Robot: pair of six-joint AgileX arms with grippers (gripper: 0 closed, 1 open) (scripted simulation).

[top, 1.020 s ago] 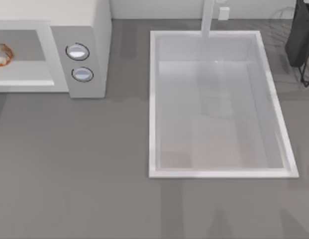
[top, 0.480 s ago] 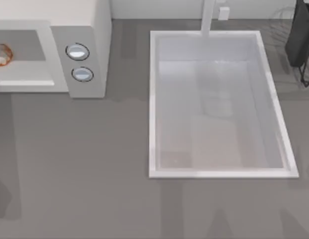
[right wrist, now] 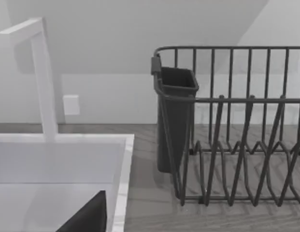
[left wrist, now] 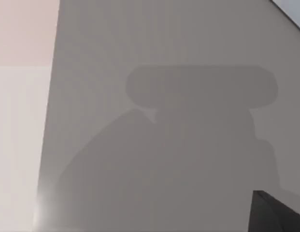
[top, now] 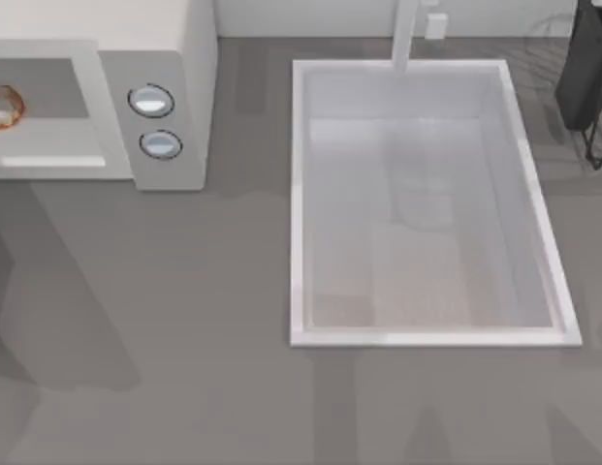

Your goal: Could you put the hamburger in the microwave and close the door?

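Observation:
The microwave (top: 174, 58) stands at the table's back left, its two round knobs (top: 151, 101) facing the front. The hamburger (top: 2, 107), cream with orange-brown patches, lies inside the grey cavity at the view's left edge. The door (top: 48, 160) is out of view, open. A dark piece of my left gripper (left wrist: 278, 215) juts into a corner of the left wrist view, above grey table top crossed by a broad shadow. In the right wrist view a dark piece of my right gripper (right wrist: 87, 217) hangs over the sink's rim.
A white rectangular sink basin (top: 301, 194) with a white tap (top: 405, 34) fills the table's middle and right. A dark wire dish rack (right wrist: 236, 145) with a cutlery cup (right wrist: 175, 116) stands at the back right. A pale surface (left wrist: 17, 145) borders the left wrist view.
A wide shadow has spread over the table's left side, from the lower left corner up toward the microwave. The hamburger, the microwave and the sink have stayed put.

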